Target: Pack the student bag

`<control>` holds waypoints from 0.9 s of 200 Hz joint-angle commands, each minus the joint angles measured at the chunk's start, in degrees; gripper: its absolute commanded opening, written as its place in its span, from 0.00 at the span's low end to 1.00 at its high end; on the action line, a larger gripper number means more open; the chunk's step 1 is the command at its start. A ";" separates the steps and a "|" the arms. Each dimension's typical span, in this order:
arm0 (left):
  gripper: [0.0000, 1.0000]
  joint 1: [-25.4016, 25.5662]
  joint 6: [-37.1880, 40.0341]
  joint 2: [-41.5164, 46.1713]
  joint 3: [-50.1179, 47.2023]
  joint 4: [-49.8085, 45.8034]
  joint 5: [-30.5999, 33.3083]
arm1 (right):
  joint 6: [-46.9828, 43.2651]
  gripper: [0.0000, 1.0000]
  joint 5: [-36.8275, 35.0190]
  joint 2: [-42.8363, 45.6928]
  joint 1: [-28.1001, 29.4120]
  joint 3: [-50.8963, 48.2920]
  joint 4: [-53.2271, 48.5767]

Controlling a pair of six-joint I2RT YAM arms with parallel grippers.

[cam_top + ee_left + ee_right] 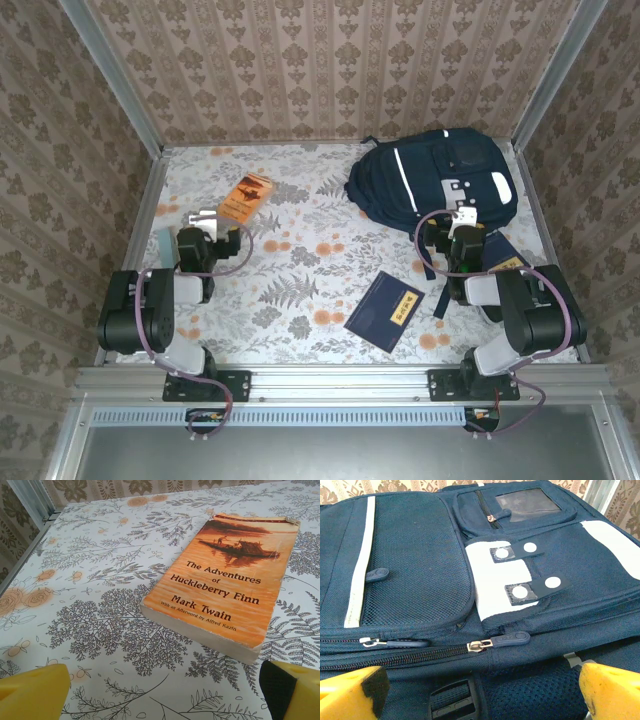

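I see an orange Huckleberry Finn paperback [225, 585] lying flat on the floral worktop [100, 580], just beyond my left pincer's [160, 695] widely spread yellow fingers [35, 692].

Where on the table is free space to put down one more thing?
The widest bare patch of table is central, bordered by the Huckleberry Finn paperback, the student bag and the navy book. The far left corner is free too. The right side is crowded: bag, right gripper.

Your left gripper [162, 694] has bare tabletop [300, 255] ahead up to the paperback [225, 585], with room on both sides of it. Your right gripper [480, 690] is close up against the backpack [420, 570], which blocks the far right corner by the wall [565, 110]; a blue book [384, 311] lies between the arms
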State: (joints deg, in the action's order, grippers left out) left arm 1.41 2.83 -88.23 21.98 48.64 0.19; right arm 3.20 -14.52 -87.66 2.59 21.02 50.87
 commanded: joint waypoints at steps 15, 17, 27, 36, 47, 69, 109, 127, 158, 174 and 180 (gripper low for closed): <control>1.00 -0.36 0.13 0.28 1.40 -0.12 0.61 | 0.84 1.00 0.56 0.10 -0.22 0.87 0.84; 1.00 -0.40 0.15 0.25 1.40 -0.13 0.61 | 0.84 1.00 0.57 0.11 -0.22 0.85 0.86; 1.00 -0.43 0.14 0.18 1.42 -0.13 0.61 | 0.84 1.00 0.57 0.12 -0.21 0.87 0.84; 1.00 -0.40 0.16 0.24 1.40 -0.13 0.60 | 0.84 1.00 0.61 0.05 -0.19 0.83 0.89; 1.00 -0.38 0.16 0.19 1.40 -0.07 0.61 | 0.84 1.00 0.55 0.04 -0.21 0.87 0.86; 1.00 -0.38 0.18 0.24 1.40 -0.13 0.61 | 0.85 1.00 0.60 0.03 -0.22 0.87 0.79; 1.00 -0.39 0.16 0.19 1.42 -0.13 0.59 | 0.84 1.00 0.55 0.06 -0.17 0.82 0.81; 1.00 -0.39 0.05 0.18 1.49 -0.21 0.52 | 0.92 1.00 0.57 0.02 -0.22 0.96 0.64; 1.00 -0.44 0.03 0.16 1.49 -0.30 0.51 | 0.91 1.00 0.57 0.05 -0.21 0.97 0.61; 1.00 -0.44 0.15 0.40 1.32 0.00 0.51 | 0.85 1.00 0.55 0.16 -0.19 0.63 1.18; 1.00 -0.45 0.12 0.48 1.15 0.23 0.83 | 0.62 1.00 0.62 0.45 -0.17 0.45 1.45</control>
State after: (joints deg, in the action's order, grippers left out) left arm 1.41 2.83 -88.23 22.06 48.64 0.40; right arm 3.20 -14.52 -87.66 2.59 21.02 50.87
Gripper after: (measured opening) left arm 0.995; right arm 0.996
